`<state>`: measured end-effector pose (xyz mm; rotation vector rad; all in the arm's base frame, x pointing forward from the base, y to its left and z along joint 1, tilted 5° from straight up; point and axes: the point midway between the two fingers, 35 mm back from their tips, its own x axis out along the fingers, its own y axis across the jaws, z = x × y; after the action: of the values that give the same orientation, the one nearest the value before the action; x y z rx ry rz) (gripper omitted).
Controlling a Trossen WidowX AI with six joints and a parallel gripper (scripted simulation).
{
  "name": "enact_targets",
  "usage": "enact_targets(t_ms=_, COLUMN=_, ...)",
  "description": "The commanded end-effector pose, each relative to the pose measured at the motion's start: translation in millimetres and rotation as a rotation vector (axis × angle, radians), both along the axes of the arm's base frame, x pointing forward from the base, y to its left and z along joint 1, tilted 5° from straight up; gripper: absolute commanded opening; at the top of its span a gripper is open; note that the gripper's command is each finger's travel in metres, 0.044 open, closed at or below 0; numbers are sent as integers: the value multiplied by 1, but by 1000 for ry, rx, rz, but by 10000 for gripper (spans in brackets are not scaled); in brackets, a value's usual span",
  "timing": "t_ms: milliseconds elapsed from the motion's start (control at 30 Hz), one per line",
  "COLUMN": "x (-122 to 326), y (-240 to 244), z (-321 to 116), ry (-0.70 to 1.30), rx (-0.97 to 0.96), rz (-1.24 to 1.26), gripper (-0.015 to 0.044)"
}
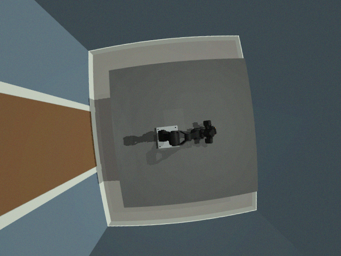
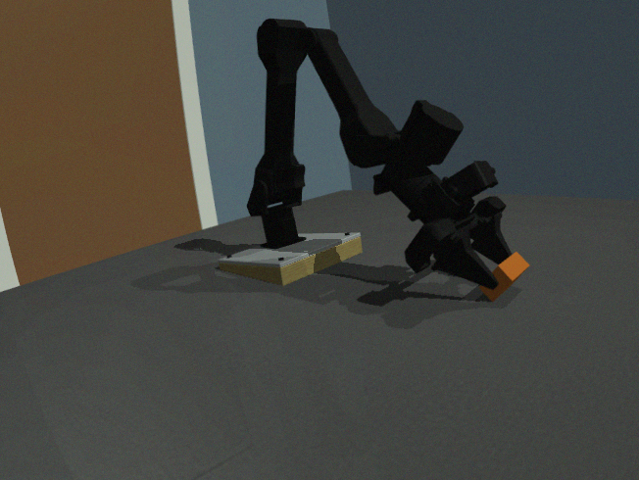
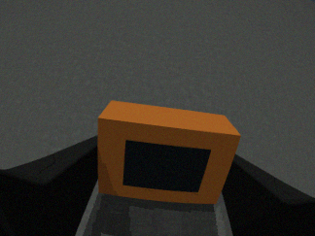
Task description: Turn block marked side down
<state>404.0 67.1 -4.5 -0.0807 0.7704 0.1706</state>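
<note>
The orange block (image 2: 512, 267) (image 3: 165, 124) is tilted. Its dark rectangular mark (image 3: 166, 166) faces back toward the wrist camera and the palm; that side is hidden in the exterior view. My gripper (image 2: 501, 272) (image 3: 163, 151) is shut on the block, one finger on each side, and slants down and away from the arm's base. The block's lowest edge is at or just above the table (image 2: 258, 387) (image 1: 179, 88); I cannot tell whether it touches. In the top view the arm hides all of the block, with no orange showing.
The arm's base plate (image 1: 167, 145) (image 2: 263, 257) lies behind the gripper on a wooden wedge (image 2: 297, 271). The arm's shadow falls on the table around the base and below the gripper. The table's edge (image 1: 252, 109) lies beyond the gripper in the top view.
</note>
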Motion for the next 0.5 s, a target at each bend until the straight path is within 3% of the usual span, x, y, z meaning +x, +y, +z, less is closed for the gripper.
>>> enact_targets(t_ms=0, x=-3, y=0, z=-8, ry=-38, rx=13, rz=4, gripper=0)
enact_targets(t_ms=467, x=-14, y=-1, z=-9, ry=-245, rx=50, rz=7, gripper=0)
